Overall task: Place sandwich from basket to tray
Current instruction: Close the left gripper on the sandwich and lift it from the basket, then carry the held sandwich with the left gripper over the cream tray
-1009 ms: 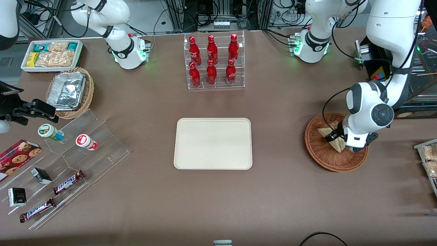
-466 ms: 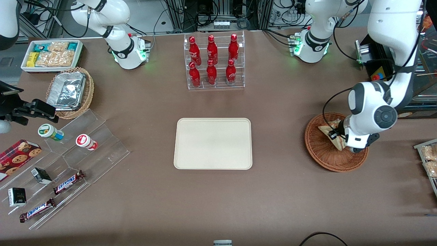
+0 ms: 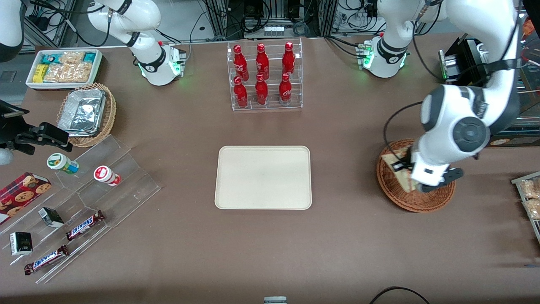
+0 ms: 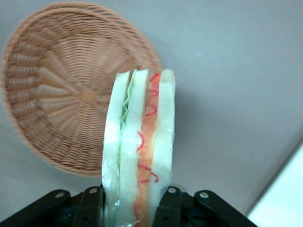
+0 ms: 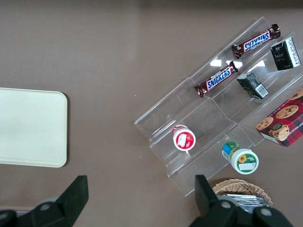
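We see even overhead light, soft shadows; foil container [image 3: 82,112] glares; gripper [image 4: 134,208] close-up slightly blurred above basket [image 4: 57,104].

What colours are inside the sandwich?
Green, pink and red between white bread, held by the tool; best in the left wrist view.

The brown table [image 3: 168,253] carries the tray [image 3: 263,177] and basket [image 3: 415,202].

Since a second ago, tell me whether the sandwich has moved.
Yes. Clamped in the gripper, the sandwich has lifted clear of the basket and shifted slightly toward the tray.
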### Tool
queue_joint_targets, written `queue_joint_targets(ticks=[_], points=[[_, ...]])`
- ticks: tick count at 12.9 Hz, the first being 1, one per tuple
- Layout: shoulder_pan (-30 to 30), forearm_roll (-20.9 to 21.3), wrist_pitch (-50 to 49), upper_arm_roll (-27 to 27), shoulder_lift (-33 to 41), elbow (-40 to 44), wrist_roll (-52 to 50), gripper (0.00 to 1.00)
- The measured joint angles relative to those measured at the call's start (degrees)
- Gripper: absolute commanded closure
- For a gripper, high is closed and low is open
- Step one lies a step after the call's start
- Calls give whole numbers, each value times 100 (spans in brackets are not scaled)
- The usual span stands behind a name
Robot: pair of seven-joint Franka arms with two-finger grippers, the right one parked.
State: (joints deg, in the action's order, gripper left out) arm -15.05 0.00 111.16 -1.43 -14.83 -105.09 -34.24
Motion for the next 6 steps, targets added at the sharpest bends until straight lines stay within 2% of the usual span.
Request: queue_joint_targets(ticks=[6], points=[[-1058,-497,46,187,-1049,996,491,74]])
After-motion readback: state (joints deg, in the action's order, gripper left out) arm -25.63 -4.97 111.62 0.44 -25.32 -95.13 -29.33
